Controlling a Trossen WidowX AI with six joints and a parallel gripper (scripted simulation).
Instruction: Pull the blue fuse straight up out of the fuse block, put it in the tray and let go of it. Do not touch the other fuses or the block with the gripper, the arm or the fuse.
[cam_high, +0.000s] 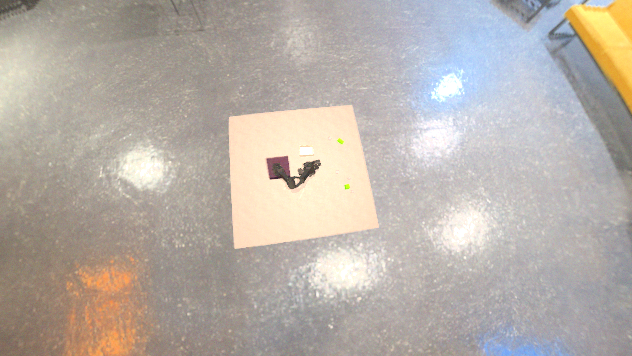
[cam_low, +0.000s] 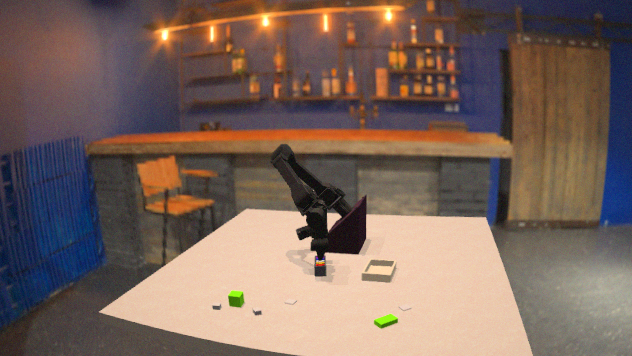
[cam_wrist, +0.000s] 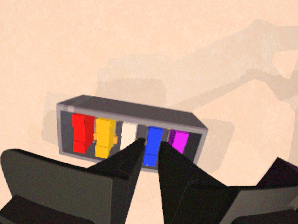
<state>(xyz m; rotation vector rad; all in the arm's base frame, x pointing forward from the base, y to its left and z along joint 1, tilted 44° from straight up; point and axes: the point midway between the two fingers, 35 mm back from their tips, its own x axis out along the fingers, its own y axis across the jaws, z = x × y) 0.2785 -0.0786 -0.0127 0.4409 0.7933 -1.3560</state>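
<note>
I count five coloured fuses in one dark grey fuse block (cam_wrist: 129, 112): red (cam_wrist: 81, 133), yellow (cam_wrist: 104, 137), white (cam_wrist: 127, 136), blue (cam_wrist: 153, 144), magenta (cam_wrist: 180, 141). One shallow beige tray (cam_low: 379, 270). Two bright green blocks (cam_low: 236, 298) (cam_low: 386, 320). Four small grey tiles (cam_low: 290, 301).
</note>
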